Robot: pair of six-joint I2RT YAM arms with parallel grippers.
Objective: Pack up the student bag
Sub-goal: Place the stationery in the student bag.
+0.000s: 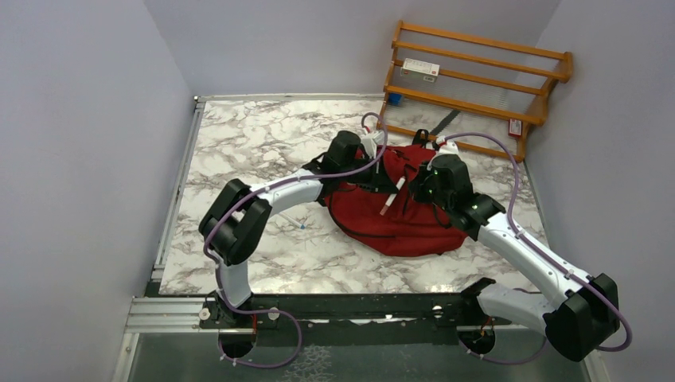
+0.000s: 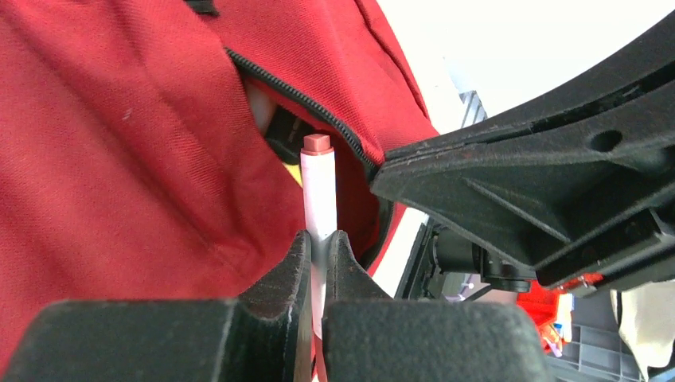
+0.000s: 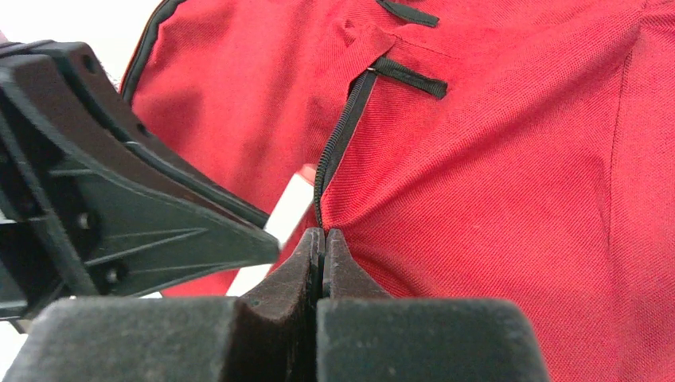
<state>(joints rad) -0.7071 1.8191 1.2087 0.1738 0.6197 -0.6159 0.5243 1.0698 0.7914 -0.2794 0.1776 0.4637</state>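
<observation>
I see a narrow zip slot (image 2: 296, 97) on the student bag (image 1: 398, 227): the pen (image 2: 318, 187) in my left claw (image 2: 320, 243) sits at its mouth, right claw (image 3: 322, 236) crowding alongside. Wooden rack (image 1: 477, 79) blocks far right; open surface (image 1: 255, 147) left of bag.

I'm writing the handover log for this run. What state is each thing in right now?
student bag: lying flat, its pocket zipper open.
marker: gripped by its white body, red end at the pocket opening.
left gripper: shut on the marker.
right gripper: shut on the student bag's fabric beside the zipper.
</observation>
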